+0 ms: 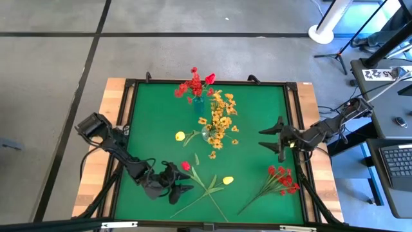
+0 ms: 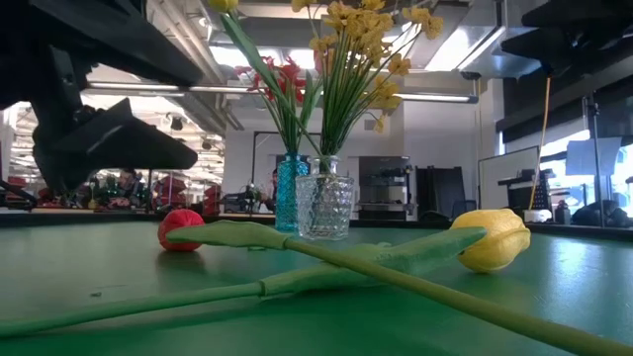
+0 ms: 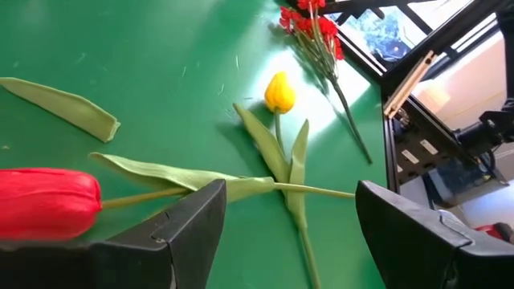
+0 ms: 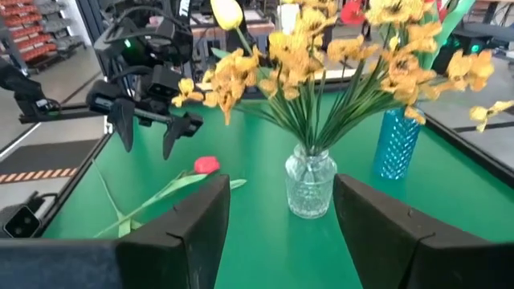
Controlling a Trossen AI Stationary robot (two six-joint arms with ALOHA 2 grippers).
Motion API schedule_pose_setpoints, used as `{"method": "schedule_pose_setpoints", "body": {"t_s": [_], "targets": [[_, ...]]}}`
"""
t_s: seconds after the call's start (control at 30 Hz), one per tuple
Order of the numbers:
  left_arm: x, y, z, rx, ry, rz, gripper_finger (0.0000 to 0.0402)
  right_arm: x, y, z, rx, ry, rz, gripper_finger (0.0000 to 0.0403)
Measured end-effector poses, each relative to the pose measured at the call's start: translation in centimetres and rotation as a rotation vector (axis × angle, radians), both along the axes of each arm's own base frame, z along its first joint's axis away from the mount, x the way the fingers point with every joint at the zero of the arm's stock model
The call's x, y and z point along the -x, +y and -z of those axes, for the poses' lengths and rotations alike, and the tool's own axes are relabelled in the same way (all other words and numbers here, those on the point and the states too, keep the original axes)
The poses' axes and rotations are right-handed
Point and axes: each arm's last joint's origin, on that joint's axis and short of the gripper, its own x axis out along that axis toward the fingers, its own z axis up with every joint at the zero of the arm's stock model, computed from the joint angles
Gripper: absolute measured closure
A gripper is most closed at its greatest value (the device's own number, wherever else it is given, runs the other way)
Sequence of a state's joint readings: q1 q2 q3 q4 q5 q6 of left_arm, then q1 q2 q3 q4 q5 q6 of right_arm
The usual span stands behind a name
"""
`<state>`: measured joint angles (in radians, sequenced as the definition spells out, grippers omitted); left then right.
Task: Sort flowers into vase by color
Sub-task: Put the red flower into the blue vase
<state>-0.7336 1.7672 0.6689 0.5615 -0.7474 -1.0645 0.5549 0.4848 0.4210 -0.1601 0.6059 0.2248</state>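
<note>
We see the left gripper (image 1: 182, 182) low over the mat, fingers apart, by the red tulip (image 1: 186, 166), the right gripper (image 1: 270, 138) waiting open near the clear vase (image 4: 310, 185); only overhead and the left wrist view show the red sprig (image 1: 280, 178).

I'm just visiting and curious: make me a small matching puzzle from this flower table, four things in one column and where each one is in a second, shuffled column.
Things:
1. red tulip bud
2. yellow-orange blossom sprigs
3. loose red blossom sprig
4. small red flowers

Places:
A. in the blue glass vase
B. lying on the green mat, below the right gripper
C. in the clear glass vase
D. lying by the open left gripper

Pairs: 1-D, 2-C, 3-B, 4-A
</note>
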Motion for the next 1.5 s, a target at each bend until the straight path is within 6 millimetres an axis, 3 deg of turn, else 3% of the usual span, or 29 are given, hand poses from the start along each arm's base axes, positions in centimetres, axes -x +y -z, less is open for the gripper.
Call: {"method": "schedule_pose_setpoints", "body": {"t_s": [0.33,0.77,1.13,1.5], "targets": [[-0.4,0.7,0.3,0.157,0.011,-0.093,0.0131,0.0,0.0,0.2,-0.014,0.022,0.008,0.0183],[-0.4,2.4,1.8,0.276,0.200,-0.162,0.0131,0.0,0.0,0.2,-0.021,0.019,0.019,0.0183],[-0.5,2.3,1.9,0.353,0.251,-0.121,0.0131,0.0,0.0,0.2,-0.024,0.018,0.019,0.0183],[0.8,0.5,1.7,0.393,0.286,-0.026,0.0131,0.0,0.0,0.3,-0.034,0.023,0.022,0.0183]]}}
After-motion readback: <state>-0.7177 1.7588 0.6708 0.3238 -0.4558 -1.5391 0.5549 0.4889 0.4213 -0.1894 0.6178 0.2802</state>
